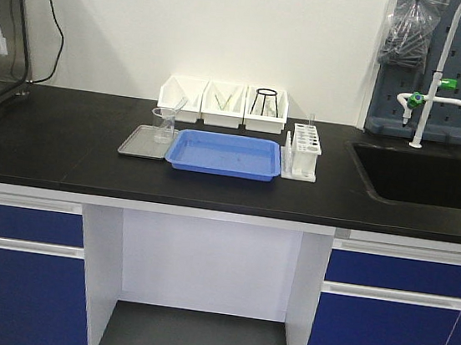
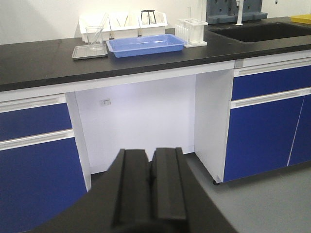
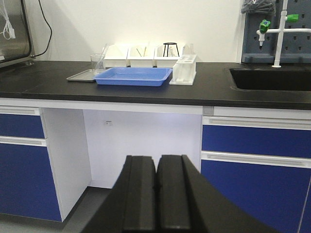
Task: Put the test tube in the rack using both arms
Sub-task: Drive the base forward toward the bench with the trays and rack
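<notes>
Before bench [image 2: 43,60], left claw [image 2: 150,159], right claw [image 3: 156,164] closed

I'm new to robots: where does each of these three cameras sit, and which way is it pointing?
Exterior front-facing: high before the black counter, looking down on it; nothing of the robot shows.
Left wrist-mounted: lower, farther back, facing the counter at an angle from the left; the shut left gripper fills the bottom.
Right wrist-mounted: lower, farther back, facing it squarely; the shut right gripper shows below.
All three share the blue tray and rack.
</notes>
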